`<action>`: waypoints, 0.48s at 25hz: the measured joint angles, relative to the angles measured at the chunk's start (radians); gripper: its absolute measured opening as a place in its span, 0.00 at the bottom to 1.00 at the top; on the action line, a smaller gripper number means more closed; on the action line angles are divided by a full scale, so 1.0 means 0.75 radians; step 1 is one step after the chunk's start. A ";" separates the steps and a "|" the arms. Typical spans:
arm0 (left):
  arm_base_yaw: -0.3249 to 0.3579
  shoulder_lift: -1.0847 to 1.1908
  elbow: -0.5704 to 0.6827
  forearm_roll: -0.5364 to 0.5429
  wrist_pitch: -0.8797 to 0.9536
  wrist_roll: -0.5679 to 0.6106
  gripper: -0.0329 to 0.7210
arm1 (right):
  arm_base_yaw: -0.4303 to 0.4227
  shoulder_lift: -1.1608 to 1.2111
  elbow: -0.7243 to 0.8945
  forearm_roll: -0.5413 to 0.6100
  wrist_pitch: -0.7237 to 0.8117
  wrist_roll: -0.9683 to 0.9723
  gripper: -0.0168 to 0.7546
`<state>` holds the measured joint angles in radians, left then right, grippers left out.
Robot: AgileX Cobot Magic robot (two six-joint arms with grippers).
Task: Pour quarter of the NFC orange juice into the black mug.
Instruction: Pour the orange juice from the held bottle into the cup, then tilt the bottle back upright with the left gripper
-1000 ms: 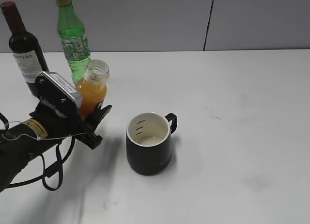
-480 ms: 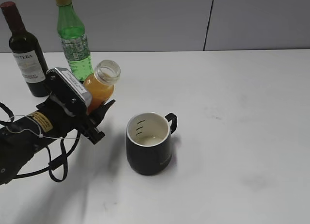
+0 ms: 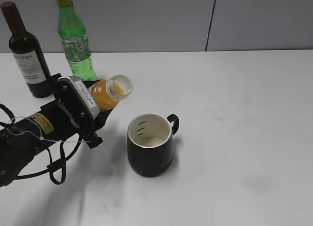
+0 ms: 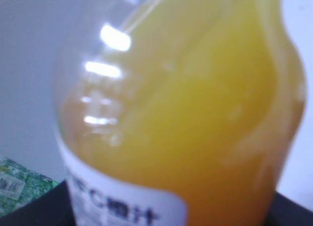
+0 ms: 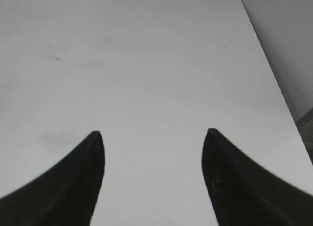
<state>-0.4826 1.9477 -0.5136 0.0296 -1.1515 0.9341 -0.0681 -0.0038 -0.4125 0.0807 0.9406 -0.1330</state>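
Note:
The NFC orange juice (image 3: 106, 94), a small clear capless bottle, hangs tilted above the table with its open mouth pointing right toward the black mug (image 3: 150, 145). My left gripper (image 3: 96, 109) is shut on the bottle's lower body. No juice leaves the mouth. The mug stands upright a little right of and below the bottle; its white inside looks nearly empty and its handle points back right. In the left wrist view the orange bottle (image 4: 195, 113) fills the frame. My right gripper (image 5: 152, 134) is open over bare white table and does not show in the exterior view.
A green plastic bottle (image 3: 73, 40) and a dark wine bottle (image 3: 27, 55) stand at the back left, just behind my left arm. The white table (image 3: 234, 113) stretches to the right of the mug. A grey wall runs behind it.
My left gripper has tipped the juice bottle almost in place, from nearly upright to steeply tilted toward the mug. The mug has not moved.

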 joint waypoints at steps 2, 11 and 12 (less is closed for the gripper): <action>0.000 0.003 0.000 0.000 -0.013 0.057 0.67 | 0.000 0.000 0.000 0.000 0.000 0.000 0.64; 0.000 0.005 -0.004 -0.001 -0.018 0.204 0.67 | 0.000 0.000 0.000 0.000 0.000 0.000 0.64; 0.000 0.006 -0.013 -0.001 -0.016 0.217 0.67 | 0.000 0.000 0.000 0.000 0.000 0.000 0.64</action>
<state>-0.4826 1.9519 -0.5232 0.0287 -1.1639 1.0970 -0.0681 -0.0038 -0.4125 0.0807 0.9406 -0.1330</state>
